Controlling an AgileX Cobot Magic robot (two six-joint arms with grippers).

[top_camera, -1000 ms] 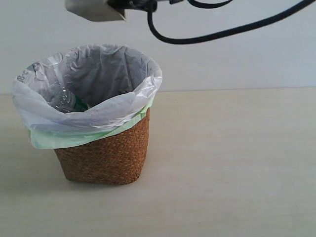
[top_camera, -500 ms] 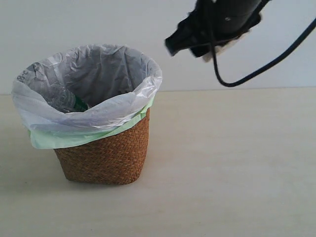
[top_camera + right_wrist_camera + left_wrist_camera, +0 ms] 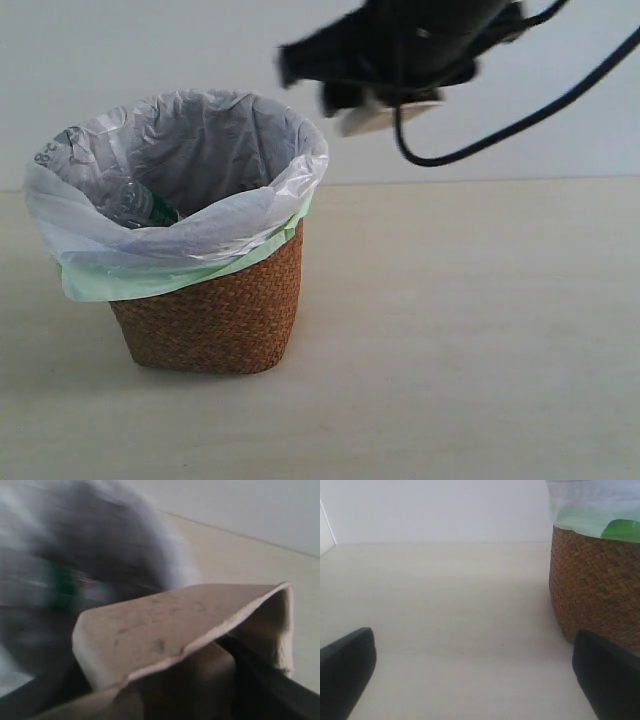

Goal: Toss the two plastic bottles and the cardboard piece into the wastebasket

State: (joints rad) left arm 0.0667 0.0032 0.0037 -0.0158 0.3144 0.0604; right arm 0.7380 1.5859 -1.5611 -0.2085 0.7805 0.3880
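Observation:
The wastebasket (image 3: 210, 320) is brown wicker with a white bag over a green one, and it stands on the left of the table. Inside it lies a clear bottle with a green label (image 3: 138, 204). The black-capped bottle is out of view. My right gripper (image 3: 372, 98), blurred by motion, hangs high just right of the basket's rim, shut on the beige cardboard piece (image 3: 378, 115). In the right wrist view the cardboard piece (image 3: 170, 625) fills the space between the fingers. My left gripper (image 3: 475, 670) is open and low beside the wastebasket (image 3: 595, 590), with nothing in it.
A black cable (image 3: 520, 115) loops down from the right arm. The pale wooden table (image 3: 470, 330) stretches to the right of the basket, with a white wall behind it.
The right arm with the cardboard first swung to the upper right, then moved left and nearer to the basket's rim. The basket and the bottle inside it have not moved.

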